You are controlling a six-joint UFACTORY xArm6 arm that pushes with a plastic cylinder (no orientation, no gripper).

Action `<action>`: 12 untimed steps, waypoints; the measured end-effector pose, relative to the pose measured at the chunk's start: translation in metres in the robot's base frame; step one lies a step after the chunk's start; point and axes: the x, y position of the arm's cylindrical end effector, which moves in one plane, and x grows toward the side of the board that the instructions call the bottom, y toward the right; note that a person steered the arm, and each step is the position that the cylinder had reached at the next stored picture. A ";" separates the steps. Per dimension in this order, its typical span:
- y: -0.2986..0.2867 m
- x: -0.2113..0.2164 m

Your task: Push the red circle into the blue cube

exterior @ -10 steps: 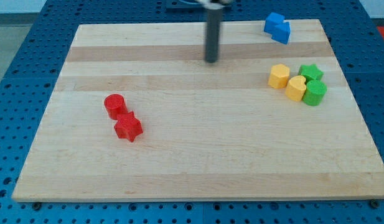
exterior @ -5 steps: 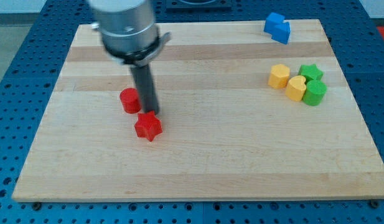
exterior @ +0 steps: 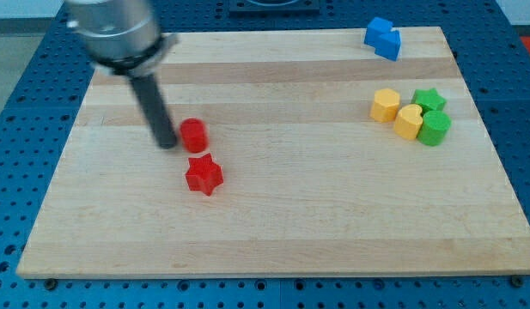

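**Long haul ahead for the red circle**

Pale wooden board (exterior: 273, 232) on a blue pegboard bench. The rod's tip (exterior: 167, 144) sits just left of the red circle (exterior: 193, 135), seemingly touching; no pincer here, only the rod. Blue cube (exterior: 382, 38) waits far off, top right. Barely begun, I'd say: nearly the whole crossing remains.

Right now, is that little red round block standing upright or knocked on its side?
Upright. The red circle shows its flat round face on top, sitting just right of my tip and above the red star.
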 end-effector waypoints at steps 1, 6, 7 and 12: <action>0.037 -0.002; 0.060 -0.041; 0.053 -0.006; 0.153 -0.070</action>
